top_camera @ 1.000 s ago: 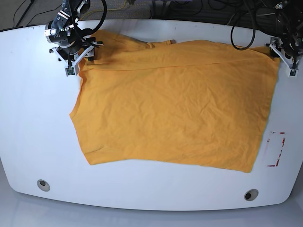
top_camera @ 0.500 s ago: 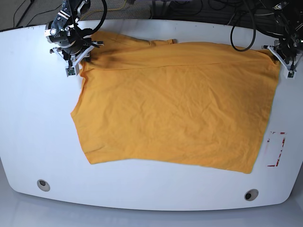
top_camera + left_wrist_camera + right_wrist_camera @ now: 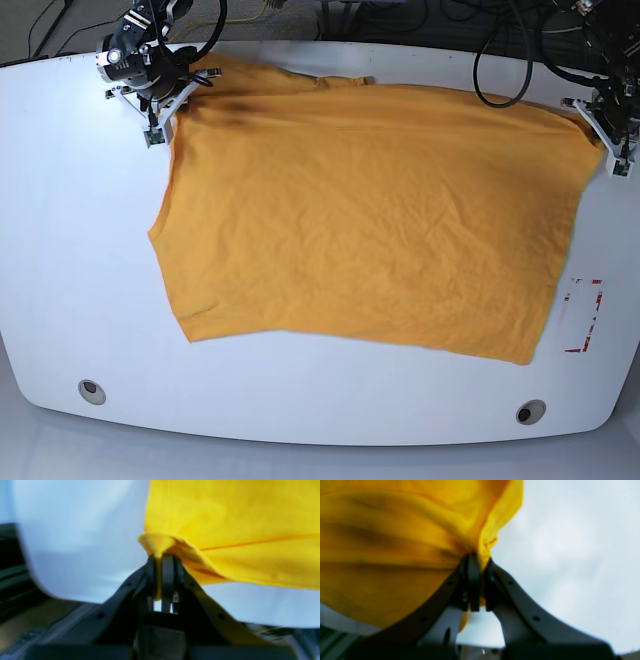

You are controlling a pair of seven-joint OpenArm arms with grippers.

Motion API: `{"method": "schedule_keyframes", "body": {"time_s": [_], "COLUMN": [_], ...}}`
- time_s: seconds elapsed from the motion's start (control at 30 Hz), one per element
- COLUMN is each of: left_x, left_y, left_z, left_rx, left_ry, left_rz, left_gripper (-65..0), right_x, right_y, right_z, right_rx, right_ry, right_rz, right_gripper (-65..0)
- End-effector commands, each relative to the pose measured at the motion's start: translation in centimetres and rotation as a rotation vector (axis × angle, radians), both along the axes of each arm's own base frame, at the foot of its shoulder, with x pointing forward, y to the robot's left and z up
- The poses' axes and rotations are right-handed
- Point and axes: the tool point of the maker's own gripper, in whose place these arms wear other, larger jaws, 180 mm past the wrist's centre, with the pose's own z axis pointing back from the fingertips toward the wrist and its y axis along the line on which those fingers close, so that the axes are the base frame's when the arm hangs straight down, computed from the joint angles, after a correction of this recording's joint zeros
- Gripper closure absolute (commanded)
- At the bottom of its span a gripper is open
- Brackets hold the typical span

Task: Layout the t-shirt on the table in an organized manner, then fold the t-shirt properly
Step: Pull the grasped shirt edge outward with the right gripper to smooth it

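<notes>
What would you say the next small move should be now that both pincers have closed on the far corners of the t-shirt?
Probably lift both corners slightly and draw them apart and away together. The left pincer and the right pincer each pinch a corner of the t-shirt, which lies crooked on the table, its near hem slanting and its body wrinkled; gentle tension should straighten it.

Both wrist views blurred; cloth weave unreadable. Left wrist view: t-shirt [image 3: 225, 517] cut off at top and right edges; gripper base soft, cropped at bottom. Right wrist view: shirt runs off top and left edges. Base view: cables at top cropped; table [image 3: 80, 250] edges clipped at left and right.
</notes>
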Motion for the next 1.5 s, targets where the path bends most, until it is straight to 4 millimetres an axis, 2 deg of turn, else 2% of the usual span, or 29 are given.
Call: {"method": "schedule_keyframes", "body": {"time_s": [0.0,0.17,0.3,0.47,0.5,0.57,0.77,0.83,0.97,1.07,1.2,1.27,1.37,1.47], "left_x": [0.4,0.8,0.8,0.8,0.8,0.9,0.9,1.0,1.4,1.5,1.5,1.5,1.5,1.5], "left_y": [0.7,0.6,0.6,0.6,0.7,0.7,0.5,0.4,-0.3,-0.4,-0.5,-0.5,-0.5,-0.5], "left_z": [1.8,2.9,3.0,3.1,3.0,3.0,2.9,2.9,2.6,2.5,2.5,2.5,2.5,2.5], "left_rx": [0.059,0.085,0.089,0.09,0.09,0.09,0.087,0.085,0.079,0.078,0.077,0.077,0.077,0.077], "left_ry": [-0.019,-0.045,-0.047,-0.047,-0.046,-0.047,-0.046,-0.046,-0.039,-0.038,-0.037,-0.039,-0.039,-0.039], "left_rz": [-0.003,-0.016,-0.018,-0.018,-0.017,-0.017,-0.018,-0.024,-0.049,-0.054,-0.056,-0.056,-0.056,-0.056], "left_gripper": [0.0,0.0,0.0,0.0,0.0,0.0,0.0,0.0,0.0,0.0,0.0,0.0,0.0,0.0], "right_x": [-0.8,-1.9,-2.4,-1.9,-1.3,-0.2,3.4,4.7,6.9,8.4,8.9,9.0,8.0,6.9], "right_y": [-1.1,-1.6,-2.6,-3.0,-3.4,-3.9,-5.1,-5.6,-6.2,-6.7,-6.7,-6.8,-7.1,-6.7], "right_z": [0.6,0.5,0.6,0.9,1.2,1.6,3.3,3.8,4.1,4.3,4.6,5.3,6.2,6.5], "right_rx": [-0.053,-0.075,-0.102,-0.114,-0.123,-0.136,-0.167,-0.175,-0.172,-0.179,-0.187,-0.205,-0.238,-0.251], "right_ry": [0.039,0.104,0.137,0.128,0.112,0.087,0.004,-0.023,-0.048,-0.056,-0.061,-0.075,-0.063,-0.053], "right_rz": [-0.001,-0.002,0.004,0.008,0.01,0.012,0.014,0.013,0.016,0.033,0.052,0.051,0.044,0.047], "right_gripper": [-1.7,-1.9,-1.9,-2.1,-2.9,-6.2,-25.7,-27.1,-25.8,-27.9,-33.5,-38.5,-45.5,-49.8]}}
